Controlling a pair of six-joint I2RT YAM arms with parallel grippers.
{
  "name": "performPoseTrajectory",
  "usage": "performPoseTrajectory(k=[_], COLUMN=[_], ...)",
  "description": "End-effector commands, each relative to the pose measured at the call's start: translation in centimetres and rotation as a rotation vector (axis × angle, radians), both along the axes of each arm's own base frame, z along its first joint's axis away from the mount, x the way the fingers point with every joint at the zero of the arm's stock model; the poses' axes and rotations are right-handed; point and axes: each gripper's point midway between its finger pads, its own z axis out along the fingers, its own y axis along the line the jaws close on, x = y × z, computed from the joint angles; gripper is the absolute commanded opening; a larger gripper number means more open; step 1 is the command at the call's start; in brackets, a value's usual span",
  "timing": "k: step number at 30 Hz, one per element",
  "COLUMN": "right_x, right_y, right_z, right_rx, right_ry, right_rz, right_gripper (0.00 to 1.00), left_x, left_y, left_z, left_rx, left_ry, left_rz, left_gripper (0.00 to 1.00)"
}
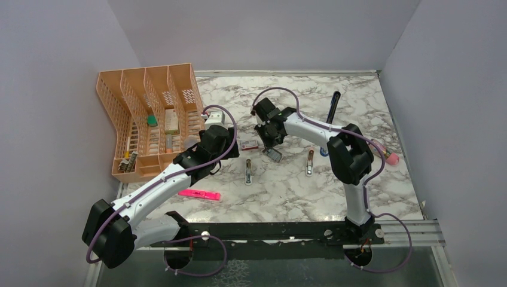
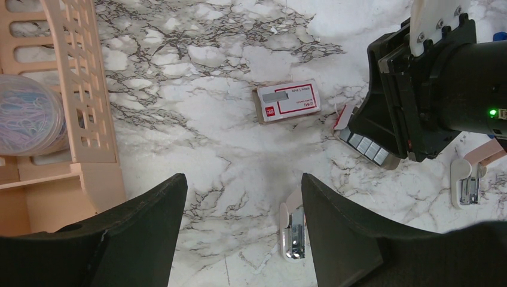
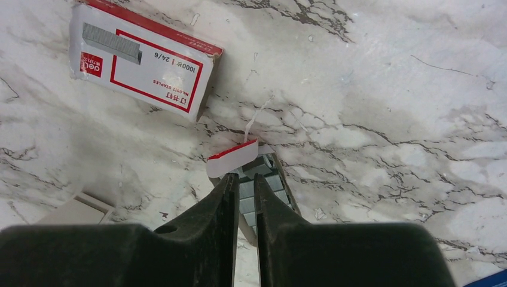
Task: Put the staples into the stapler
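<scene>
Over the marbled white surface (image 1: 281,197), viewed from above, we see the right fingers (image 1: 272,148) reaching down onto the small silvery-grey block of staples in its tiny open tray (image 1: 274,156). The tray sits just right of the small red-and-white cardboard staple box (image 1: 248,143). Of the slim blue stapler (image 1: 323,152) a blue sliver shows beside the right arm's elbow, and the long dark part beyond the arm. At the left stands the peach plastic lattice organiser (image 1: 119,101). Its slots hold a green-capped item and a pale boxy one that we cannot identify.

From the left wrist, we find the left fingers (image 2: 149,227) spread wide and holding nothing. Between them show the bare surface and a small white piece with a shiny metal part (image 2: 293,230). Ahead lies the staple box (image 2: 288,101), flat and label up. Just right of it is the tray (image 2: 366,147), its grey rows side by side under the right arm's black head. At the far left, a clear round tub of coloured paper clips (image 2: 27,113) sits inside the organiser.

From the right wrist, we see the right fingers (image 3: 224,209) drawn almost together, with only a narrow slit left. One grey row of the staples (image 3: 246,194) shows through that slit, not yet pinched between the tips. The other rows lie alongside in the tray, whose white flap with a red edge (image 3: 233,158) stands just past the fingertips. The staple box (image 3: 143,63) lies up and to the left, apart from the tray, and is printed with a picture of staples.
</scene>
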Motion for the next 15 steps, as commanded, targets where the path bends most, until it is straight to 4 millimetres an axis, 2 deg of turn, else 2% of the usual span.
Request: performPoseTrajectory(k=[1, 8, 15], right_x=[-0.52, 0.14, 0.37], right_y=[0.21, -0.47, -0.56], right_z=[-1.46, -1.89, -1.97], right_rx=[0.004, -0.035, -0.037], right_ry=[0.043, 0.012, -0.004], right_rz=[0.041, 0.015, 0.016], right_gripper=[0.2, 0.33, 0.36], left_x=[0.31, 0.31, 0.32], left_y=[0.51, 0.55, 0.53], left_z=[0.24, 0.24, 0.15], left_rx=[0.006, 0.008, 0.008], left_ry=[-0.016, -0.016, -0.014], left_rz=[0.024, 0.024, 0.025], left_gripper=[0.71, 0.71, 0.71])
